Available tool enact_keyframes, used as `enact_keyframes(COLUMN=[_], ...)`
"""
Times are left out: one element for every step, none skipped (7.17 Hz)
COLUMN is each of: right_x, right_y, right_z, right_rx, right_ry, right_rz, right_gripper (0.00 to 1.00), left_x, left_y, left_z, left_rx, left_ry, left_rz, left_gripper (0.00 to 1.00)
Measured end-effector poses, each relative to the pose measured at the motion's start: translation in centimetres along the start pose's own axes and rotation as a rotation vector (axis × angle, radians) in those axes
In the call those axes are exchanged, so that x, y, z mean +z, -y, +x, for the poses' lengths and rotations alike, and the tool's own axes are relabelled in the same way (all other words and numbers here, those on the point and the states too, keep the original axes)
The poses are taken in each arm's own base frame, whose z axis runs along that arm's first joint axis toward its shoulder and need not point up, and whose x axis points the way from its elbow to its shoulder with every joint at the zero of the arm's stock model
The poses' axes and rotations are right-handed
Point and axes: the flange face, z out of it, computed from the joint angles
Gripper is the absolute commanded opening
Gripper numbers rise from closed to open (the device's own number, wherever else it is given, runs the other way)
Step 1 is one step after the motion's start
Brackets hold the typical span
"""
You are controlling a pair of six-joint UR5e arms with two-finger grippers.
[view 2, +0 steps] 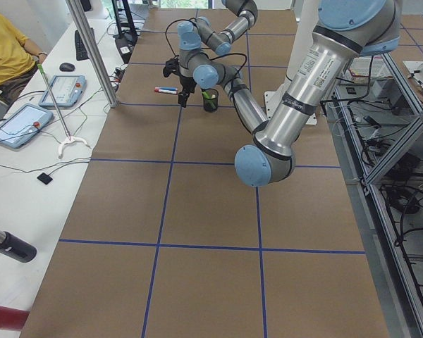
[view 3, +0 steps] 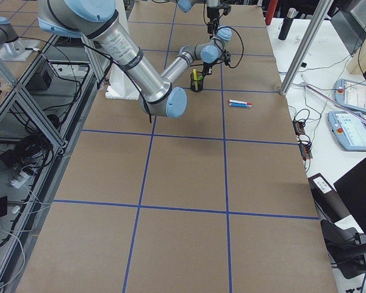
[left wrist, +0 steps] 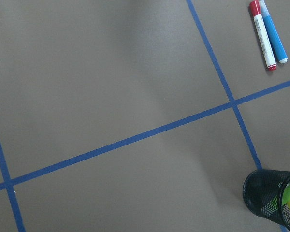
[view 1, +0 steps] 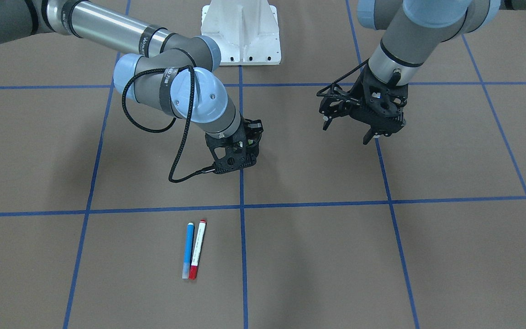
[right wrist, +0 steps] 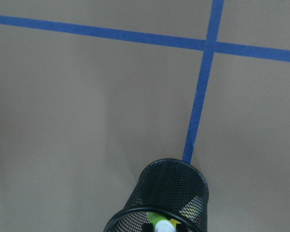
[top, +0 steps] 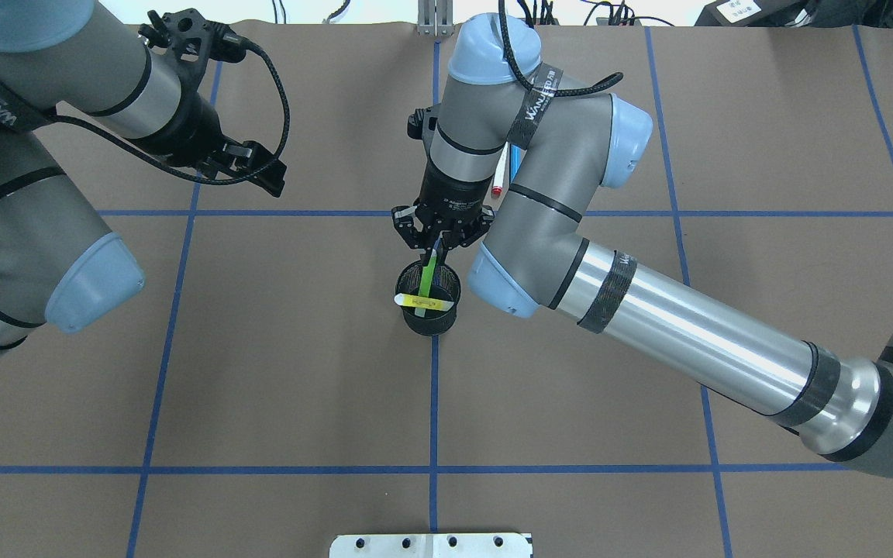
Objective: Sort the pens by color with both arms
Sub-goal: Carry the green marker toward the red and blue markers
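Where brown paper covers the long table (top: 299,372), blue tape lines (top: 299,470) divide it into large squares. Along its far side, across from the robot, runs a white desk (view 2: 28,176) with tablets (view 2: 63,90), and a person in a yellow shirt (view 2: 3,53) sits there.

The blue pen (view 1: 188,250) and the red-capped pen (view 1: 197,249) lie flat on the far part of the table, just right of the centre line. They are side by side and almost touching. Their long axes run from near to far with a slight slant, and the big red cap points away from the robot.

The black mesh cup (top: 431,322) stands on the centre line. The yellow pen (top: 419,301) leans across its mouth, with the pale end toward the left rim. The right gripper (top: 437,246) hangs directly over the cup with its fingers closed on the upper end of the light green pen (top: 429,279), which is steeply tilted, its lower end inside the cup.

The left gripper (view 1: 347,131) hovers above bare paper well to the left, its fingers spread wide and holding nothing.
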Motion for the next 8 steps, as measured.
enact_keyframes(right_x=[-1.1,-3.3,-6.4,-10.0,-13.7,-16.9,-18.8,-19.8], right_y=[-0.1,-0.3,-0.9,-1.6,-2.2,-2.3,-2.0,-1.3], right_z=[-0.2,-0.5,-0.7,-0.9,-0.8,-0.3,0.3,1.0], right_rx=[-0.007,-0.016,-0.023,-0.029,-0.029,-0.02,0.009,0.061], right_ry=[0.011,0.027,0.044,0.061,0.074,0.073,0.05,0.009], right_rz=[0.014,0.039,0.073,0.113,0.166,0.232,0.31,0.399], right_gripper=[0.06,0.05,0.04,0.0,0.0,0.0,0.0,0.0], left_x=[0.0,0.0,0.0,0.0,0.0,0.1,0.1,0.1], left_y=[0.0,0.0,0.0,0.0,0.0,0.0,0.0,0.0], left_z=[0.0,0.0,0.0,0.0,0.0,0.0,0.0,0.0], left_rx=[0.0,0.0,0.0,0.0,0.0,0.0,-0.001,-0.001], left_ry=[0.0,-0.001,-0.001,0.0,0.0,0.0,0.0,0.001], left_rz=[0.0,0.0,0.0,0.0,0.0,-0.001,-0.001,-0.001], left_gripper=[0.96,0.96,0.96,0.96,0.96,0.96,0.96,0.97])
